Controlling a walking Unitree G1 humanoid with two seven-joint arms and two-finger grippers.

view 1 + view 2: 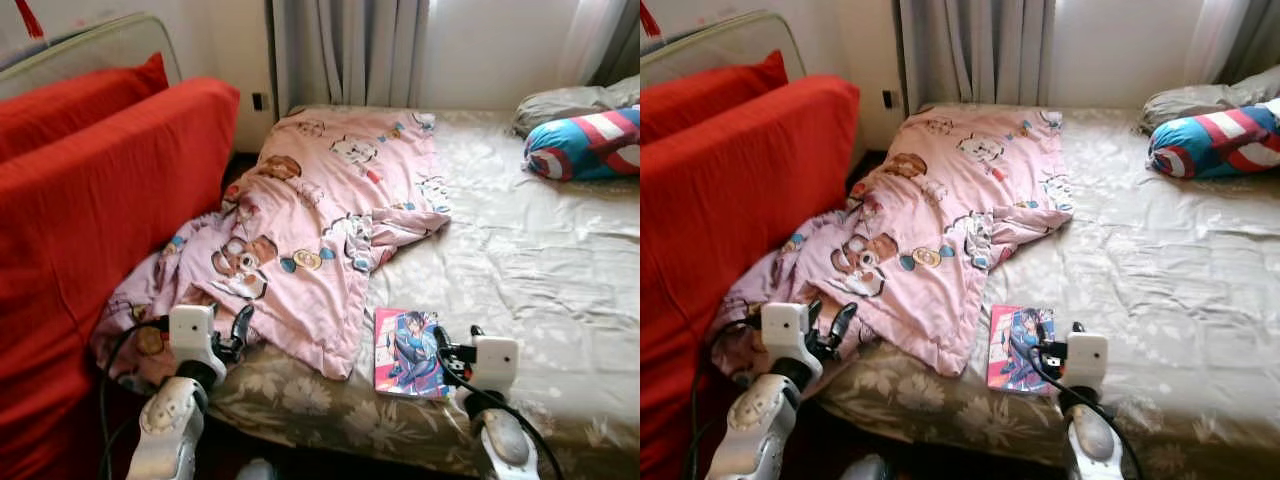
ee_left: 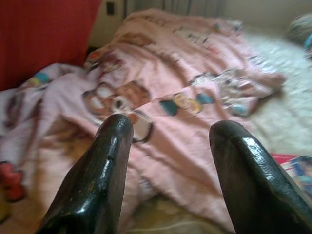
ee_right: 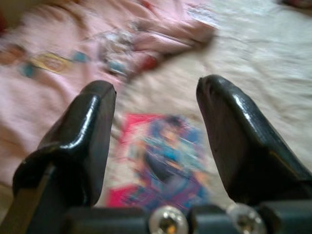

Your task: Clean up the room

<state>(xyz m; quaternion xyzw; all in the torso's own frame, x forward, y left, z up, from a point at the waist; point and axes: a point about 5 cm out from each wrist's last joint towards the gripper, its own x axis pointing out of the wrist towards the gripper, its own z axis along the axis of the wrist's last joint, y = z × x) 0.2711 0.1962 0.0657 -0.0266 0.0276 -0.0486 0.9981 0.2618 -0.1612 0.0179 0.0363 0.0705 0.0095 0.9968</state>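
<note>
Bedroom in a home. Wide bed (image 1: 560, 290) with pale floral sheet; rumpled pink cartoon-print quilt (image 1: 320, 230); grey pillow (image 1: 565, 100) and red-white-blue striped bolster cushion (image 1: 590, 145) at the far end; grey pleated curtains (image 1: 345, 50); red fabric-covered sofa (image 1: 90, 190) alongside the bed.

I read daylight from the curtained window (image 1: 345, 50), bed (image 1: 520, 250) brightly lit, head views sharp, both wrist views motion-blurred, soft focus.
</note>
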